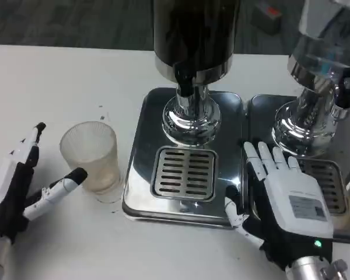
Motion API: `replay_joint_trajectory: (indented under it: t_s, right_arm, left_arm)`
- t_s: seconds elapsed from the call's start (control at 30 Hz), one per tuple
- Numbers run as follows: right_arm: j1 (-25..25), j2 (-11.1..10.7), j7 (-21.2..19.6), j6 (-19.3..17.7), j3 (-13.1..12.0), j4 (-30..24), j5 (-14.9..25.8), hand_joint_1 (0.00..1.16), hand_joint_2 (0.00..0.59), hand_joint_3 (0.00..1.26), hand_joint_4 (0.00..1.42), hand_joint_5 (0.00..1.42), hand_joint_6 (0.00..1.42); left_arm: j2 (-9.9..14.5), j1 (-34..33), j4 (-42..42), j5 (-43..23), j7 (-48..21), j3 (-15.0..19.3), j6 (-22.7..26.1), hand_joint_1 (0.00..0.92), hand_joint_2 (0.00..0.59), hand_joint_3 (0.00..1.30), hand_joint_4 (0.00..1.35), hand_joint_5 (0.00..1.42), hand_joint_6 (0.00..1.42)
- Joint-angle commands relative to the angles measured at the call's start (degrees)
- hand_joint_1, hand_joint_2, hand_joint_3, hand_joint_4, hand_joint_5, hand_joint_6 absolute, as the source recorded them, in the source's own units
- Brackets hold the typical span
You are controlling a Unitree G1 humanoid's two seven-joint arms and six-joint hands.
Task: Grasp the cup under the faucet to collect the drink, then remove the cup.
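From the head view, the left hand (14, 186) is lying low over the white desk (58, 76) with its fingers spread apart and holding nothing. The cup (92, 154), a ribbed translucent tumbler, is standing upright on the desk just beside that hand, between its raised upper finger and its lower one, whose black tip is reaching the cup's near side; whether it is touching cannot be told. Beyond the cup, away from the left hand, the steel drip tray (141, 140) is sitting with its slotted grate (184, 173) under the faucet (185, 81) of the dark dispenser (195, 32). The right hand (283, 195) is resting palm-down, fingers extended and empty, over the seam between this tray and a second tray (265, 108), just in front of a second dispenser (324, 44).
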Motion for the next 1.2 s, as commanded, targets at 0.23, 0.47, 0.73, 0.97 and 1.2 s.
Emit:
replay_joint_trajectory:
  t_s: [0.23,0.47,0.73,0.97,1.2]
  right_arm:
    - [1.41,0.17,1.22,0.82,0.19,-2.68,-0.54,0.37,0.545,0.04,0.00,0.00,0.00]
    - [2.21,0.89,1.09,1.68,0.34,-3.37,-1.10,0.38,0.541,0.04,0.00,0.00,0.00]
    - [2.53,1.68,0.73,1.83,0.36,-3.20,-1.23,0.39,0.537,0.03,0.00,0.00,0.00]
    - [2.41,1.77,0.82,2.01,0.42,-3.10,-1.18,0.39,0.536,0.03,0.00,0.00,0.00]
    - [2.13,1.93,1.02,2.01,0.44,-2.76,-0.76,0.40,0.535,0.02,0.00,0.00,0.01]
  left_arm:
    - [-3.69,-6.05,6.29,-0.76,0.12,-2.05,-2.72,0.039,0.000,0.00,0.00,0.00,0.00]
    - [-4.45,-8.27,9.10,0.30,1.11,-4.37,-2.33,0.134,0.010,0.00,0.00,0.00,0.00]
    - [-4.63,-10.38,11.49,0.98,3.46,-6.11,-1.27,0.213,0.035,0.00,0.00,0.04,0.01]
    - [-5.04,-10.74,13.01,0.21,2.84,-6.37,-1.38,0.262,0.054,0.00,0.00,0.19,0.17]
    - [-4.73,-10.45,13.49,0.51,4.56,-7.13,-3.20,0.311,0.074,0.13,0.22,0.54,0.63]
